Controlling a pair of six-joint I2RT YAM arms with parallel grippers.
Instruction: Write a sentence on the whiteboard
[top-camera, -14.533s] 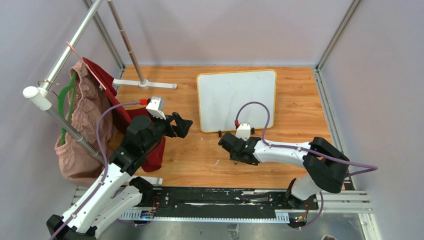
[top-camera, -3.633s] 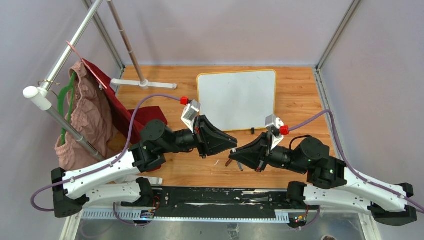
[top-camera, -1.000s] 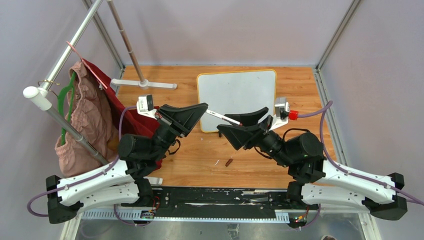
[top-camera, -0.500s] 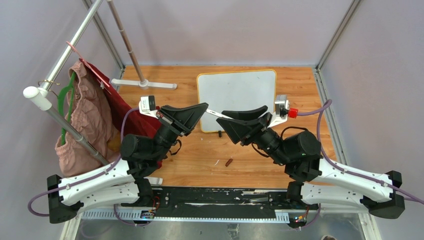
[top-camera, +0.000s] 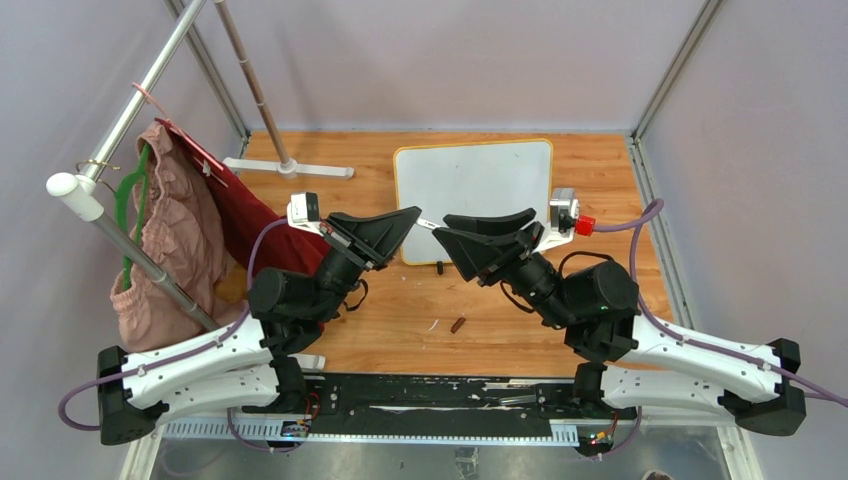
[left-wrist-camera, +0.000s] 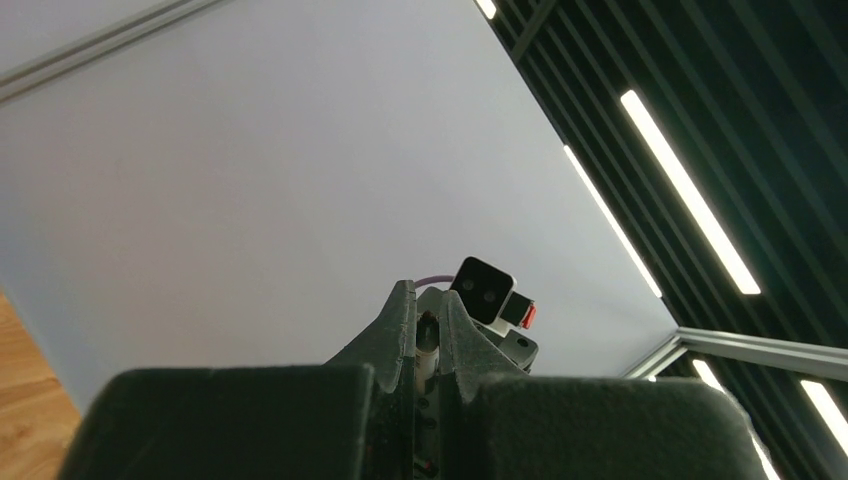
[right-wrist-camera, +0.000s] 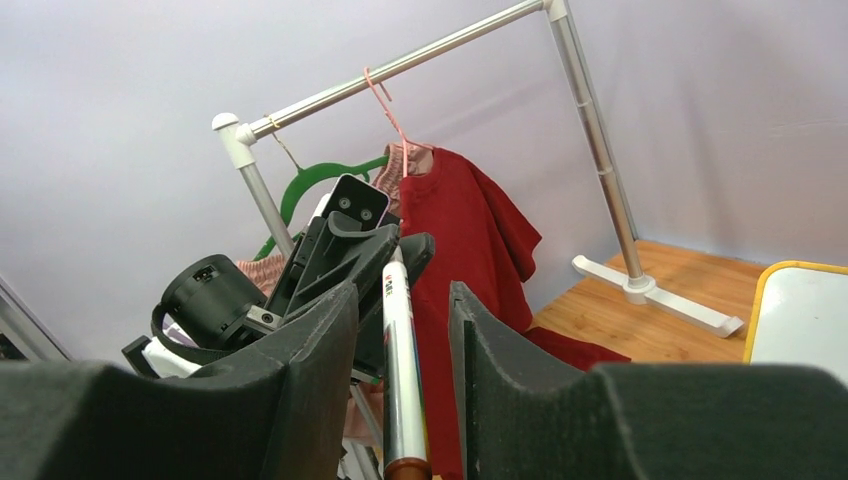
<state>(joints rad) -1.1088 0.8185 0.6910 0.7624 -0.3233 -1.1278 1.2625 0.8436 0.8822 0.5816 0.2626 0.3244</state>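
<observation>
Step in hand (judged): marker handover, left arm to right, in the air.

To do it well: the right gripper (top-camera: 447, 226) should close squarely on the barrel of the marker (right-wrist-camera: 402, 350), and hold firm before the left gripper (top-camera: 410, 216) lets go. Keep the barrel centred between the pads so it does not twist on release. A grip that leaves the writing end well exposed would suit the writing. I cannot tell which end carries the nib.

Right gripper: jaws partly apart, one finger (right-wrist-camera: 320, 360) on each side of the white barrel, a gap showing on both sides. It brackets the marker but is not clamped.

Left gripper: jaws together, clamped on the marker's other end, seen pinched between its fingers in the left wrist view.

The two grippers meet tip to tip, raised above the near left corner of the whiteboard (top-camera: 480, 185).

Whiteboard: flat on the table (top-camera: 600, 190), towards the far edge, blank. The sentence is not yet begun.

A small reddish-brown piece (top-camera: 458, 324), probably the cap, lies on the table near its near edge.
</observation>
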